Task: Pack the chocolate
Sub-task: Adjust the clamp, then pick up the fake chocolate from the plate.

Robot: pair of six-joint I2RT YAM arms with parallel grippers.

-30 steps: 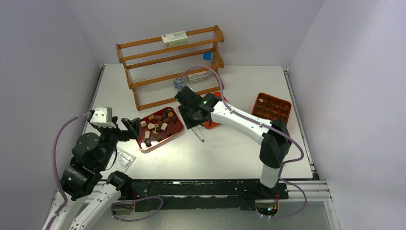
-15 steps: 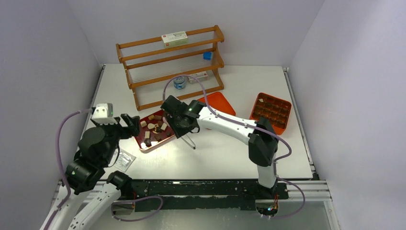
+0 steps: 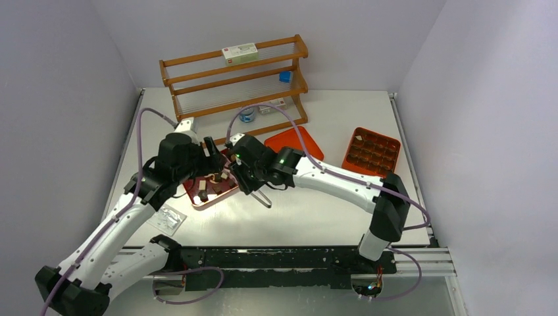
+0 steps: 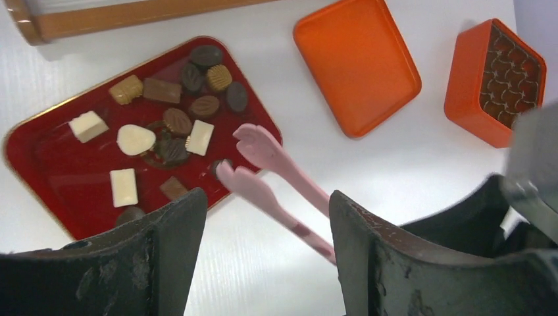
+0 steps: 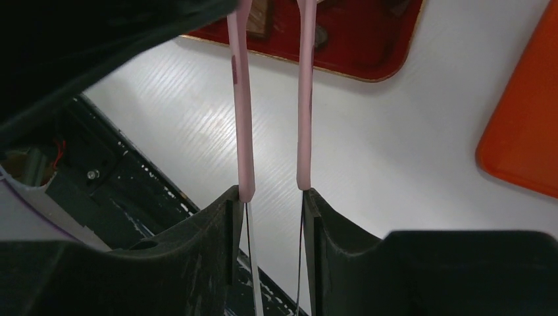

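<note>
Plastic wrapper: lying flat on the white table, lower left of the overhead view, just below and left of the tray.

Left gripper: hovering above the red tray, left of centre in the overhead view. Its jaws are standing wide apart and gripping nothing. The table, the tray's right edge and the tongs are showing between the fingers.

Red tray: sitting on the table just below the wooden rack, with its gold rim showing along the edge.

Chocolate: lying loose on the red tray as dark brown, lighter brown and cream pieces. They are filling the upper left of the left wrist view. One dark piece is sitting at the tray's right edge between the two tong tips; whether it is being pinched cannot be told.

Pink tongs: slanting from the lower right of the left wrist view up to the tray's right edge. Their two arms are standing slightly apart and the tips are reaching over the tray.

Right gripper: squeezing the handle end of the pink tongs, one finger pressing on each arm, jaws partly closed around them.

Orange lid: lying hollow side up, right of the tray and apart from it.

Orange box: resting at the far right near the lid, its grid of dark cells facing up. What is sitting in the cells is too small to tell.
</note>
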